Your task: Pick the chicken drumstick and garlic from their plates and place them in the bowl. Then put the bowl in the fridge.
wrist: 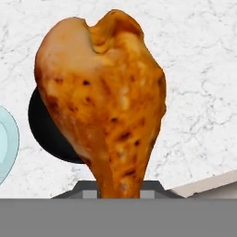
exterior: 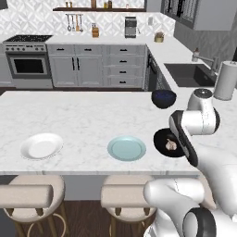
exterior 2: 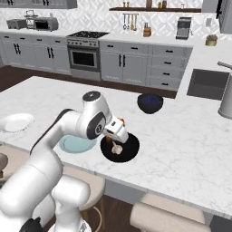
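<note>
My gripper [exterior 2: 118, 130] is shut on the narrow end of the chicken drumstick [wrist: 104, 106], a glossy orange-brown piece held just above the black bowl [exterior 2: 130, 149]. In the right base view the drumstick [exterior 2: 121, 121] peeks out beside the hand. The pale garlic [exterior: 171, 145] lies inside the bowl [exterior: 159, 138], also seen as garlic [exterior 2: 117, 147] under the hand. Left of the bowl sits the pale blue-teal plate [exterior: 126, 148], bare. The white plate [exterior: 41, 146] lies farther left, bare too. The fridge is out of view.
A smaller dark blue bowl [exterior: 163, 98] stands on the marble counter behind the black bowl. A sink [exterior: 187, 74] and a paper towel roll [exterior: 225, 79] are at the right. Stools [exterior: 32, 196] stand below the counter's near edge.
</note>
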